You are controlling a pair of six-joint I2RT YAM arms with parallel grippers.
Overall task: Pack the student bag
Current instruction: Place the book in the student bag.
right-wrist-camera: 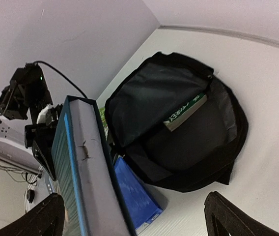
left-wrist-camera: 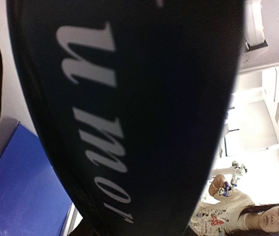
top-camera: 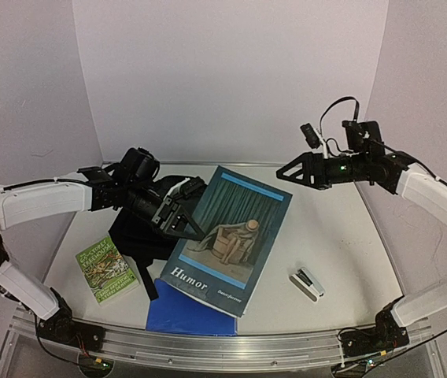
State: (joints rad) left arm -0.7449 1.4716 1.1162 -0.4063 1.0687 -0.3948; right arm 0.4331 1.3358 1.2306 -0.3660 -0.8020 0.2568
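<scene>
In open student bag point(right-wrist-camera: 149, 98), green book point(right-wrist-camera: 186, 112)

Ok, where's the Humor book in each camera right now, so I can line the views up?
Top external: the Humor book is at centre, tilted, with its left edge at the left gripper.
Left wrist: the book fills most of the frame, title lettering close up.
Right wrist: the book is at lower left, seen nearly edge-on.
Shared landmark: the blue folder under its lower end.
</scene>
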